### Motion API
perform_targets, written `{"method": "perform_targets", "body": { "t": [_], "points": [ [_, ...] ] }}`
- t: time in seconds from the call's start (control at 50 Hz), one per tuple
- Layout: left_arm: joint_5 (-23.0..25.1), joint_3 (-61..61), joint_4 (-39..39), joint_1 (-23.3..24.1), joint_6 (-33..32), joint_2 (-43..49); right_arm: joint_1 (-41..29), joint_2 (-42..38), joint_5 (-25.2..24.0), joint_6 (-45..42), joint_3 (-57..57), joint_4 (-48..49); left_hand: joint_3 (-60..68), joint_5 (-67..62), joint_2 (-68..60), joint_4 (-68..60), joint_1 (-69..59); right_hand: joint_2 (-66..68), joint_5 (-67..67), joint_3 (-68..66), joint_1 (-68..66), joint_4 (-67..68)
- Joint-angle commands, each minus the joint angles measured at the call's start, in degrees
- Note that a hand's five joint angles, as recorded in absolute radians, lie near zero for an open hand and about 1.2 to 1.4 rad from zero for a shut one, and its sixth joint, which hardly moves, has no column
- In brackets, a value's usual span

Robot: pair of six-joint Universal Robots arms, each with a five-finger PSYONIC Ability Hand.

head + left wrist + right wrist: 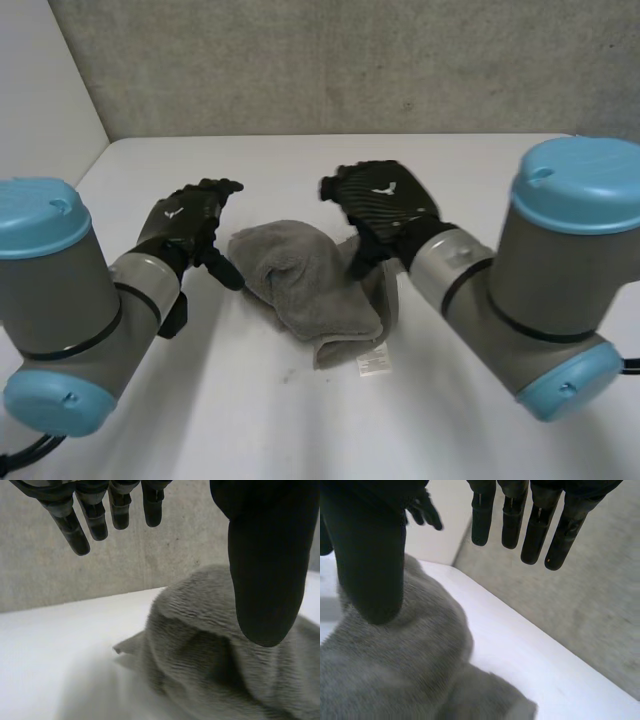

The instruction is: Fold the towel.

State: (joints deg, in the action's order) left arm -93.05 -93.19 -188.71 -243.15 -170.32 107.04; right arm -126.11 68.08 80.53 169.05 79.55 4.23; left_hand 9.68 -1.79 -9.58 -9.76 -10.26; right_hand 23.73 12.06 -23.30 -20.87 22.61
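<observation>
Flanking the bunched towel [305,285], left hand [190,225] at ten o'clock and right hand [385,200] at two spread wide and empty, likely ready to grasp.

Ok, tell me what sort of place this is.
Likely a robot test cell, not a home: bare white table, plain grey wall, one towel between the left robot hand and right robot hand.
</observation>
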Motion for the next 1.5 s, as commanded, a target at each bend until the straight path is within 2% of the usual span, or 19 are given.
{"method": "perform_targets", "body": {
  "t": [0.02,0.2,0.4,0.58,0.66,0.68,0.7,0.72,0.74,0.76,0.84,0.88,0.94,0.98,1.02,1.22,1.4,1.44,1.5],
  "points": [
    [0.85,4.59,-1.3,-1.71,-17.3,6.42,5.43,0.91,1.56,6.11,1.49,-2.92,0.7,1.41,-0.81,-0.63,-0.12,-0.86,0.81,0.43,-1.99,0.25],
    [2.26,9.87,-0.25,-4.61,-20.58,12.05,7.1,-8.74,-4.59,11.82,-5.97,-9.32,1.37,0.74,-1.48,-1.3,-0.79,-3.38,-1.71,2.95,0.53,-2.27],
    [15.86,16.81,5.28,-7.43,-20.32,20.39,6.22,-17.37,-5.65,17.45,-12.92,-10.12,1.88,0.24,-1.98,-1.8,-1.3,-3.39,-1.71,2.96,0.53,-2.27],
    [19.75,20.51,5.81,-7.43,-20.05,24.97,5.34,-22.9,-7.76,23.42,-17.49,-10.21,4.4,-2.29,-4.51,-4.33,-3.82,0.64,2.31,-1.07,-3.5,1.76],
    [19.92,22.17,5.99,-7.43,-20.05,26.11,5.08,-23.43,-8.99,23.69,-18.37,-10.3,19.14,-17.03,-19.25,-19.07,-18.56,7.04,8.72,-7.47,-9.9,8.16],
    [19.92,22.18,5.99,-7.43,-20.05,26.11,4.73,-23.52,-9.34,23.61,-18.81,-10.21,19.2,-17.09,-19.31,-19.13,-18.62,18.2,19.87,-18.63,-21.06,19.32],
    [19.84,22.79,5.81,-7.43,-19.97,26.11,4.64,-23.61,-9.43,23.69,-19.6,-10.12,32.86,-30.75,-32.96,-32.79,-32.28,36.13,37.8,-36.56,-38.99,37.25],
    [19.49,23.75,5.73,-7.43,-19.88,26.11,4.64,-23.61,-9.43,23.69,-19.6,-10.12,51.98,-49.87,-52.09,-51.91,-51.4,36.31,37.98,-36.74,-39.17,37.43],
    [19.48,23.76,5.72,-7.43,-19.88,26.11,4.55,-23.61,-8.82,23.52,-20.74,-10.04,52.17,-50.06,-52.28,-52.1,-51.59,54.8,56.47,-55.23,-57.65,55.91],
    [19.14,24.89,5.46,-7.43,-19.96,26.03,4.55,-23.61,-8.64,23.08,-22.4,-10.03,65.0,-62.88,-65.1,-64.92,-64.41,56.25,57.93,-56.68,-59.11,57.37],
    [17.64,28.59,5.29,-7.43,-20.05,25.5,4.64,-23.61,-6.98,21.24,-28.01,-9.69,70.32,-68.21,-70.42,-70.24,-69.74,56.27,57.94,-56.7,-59.13,57.39],
    [13.71,32.79,4.85,-7.43,-20.75,23.75,4.73,-23.52,-5.21,18.24,-31.73,-9.33,70.32,-68.21,-70.42,-70.24,-69.74,56.27,57.94,-56.7,-59.13,57.39],
    [9.39,37.01,2.66,-7.34,-20.93,20.25,4.64,-22.38,0.68,7.26,-38.5,-6.69,70.32,-68.21,-70.42,-70.24,-69.74,56.27,57.94,-56.7,-59.13,57.39],
    [7.9,37.99,0.91,-7.25,-20.93,18.14,4.38,-19.06,5.84,-5.95,-40.35,-0.32,70.32,-68.21,-70.42,-70.24,-69.74,56.27,57.94,-56.7,-59.13,57.39],
    [7.18,38.18,-0.95,-7.08,-20.84,16.09,4.2,-16.95,6.91,-10.63,-39.13,3.99,70.32,-68.21,-70.42,-70.24,-69.74,56.27,57.94,-56.7,-59.13,57.39],
    [6.65,22.21,-9.12,-3.3,-21.02,6.69,3.85,-6.13,2.97,-13.04,-15.62,20.19,70.32,-68.21,-70.42,-70.24,-69.74,56.27,57.94,-56.7,-59.13,57.39],
    [6.56,5.39,-9.74,-2.77,-22.69,5.9,3.76,-5.86,2.17,-16.12,-2.47,15.19,70.0,-67.89,-70.11,-69.93,-69.42,56.27,57.94,-56.7,-59.13,57.39],
    [6.83,1.19,-10.09,-2.51,-25.49,4.76,4.02,-6.64,2.35,-15.42,-1.24,11.69,70.0,-67.89,-70.11,-69.93,-69.42,13.63,15.31,-14.06,-16.49,14.75],
    [6.83,-0.41,-10.36,-2.33,-27.0,3.53,4.55,-6.82,2.17,-11.49,-1.58,8.0,69.5,-67.39,-69.6,-69.43,-68.92,7.39,9.06,-7.82,-10.25,8.51]
  ]
}}
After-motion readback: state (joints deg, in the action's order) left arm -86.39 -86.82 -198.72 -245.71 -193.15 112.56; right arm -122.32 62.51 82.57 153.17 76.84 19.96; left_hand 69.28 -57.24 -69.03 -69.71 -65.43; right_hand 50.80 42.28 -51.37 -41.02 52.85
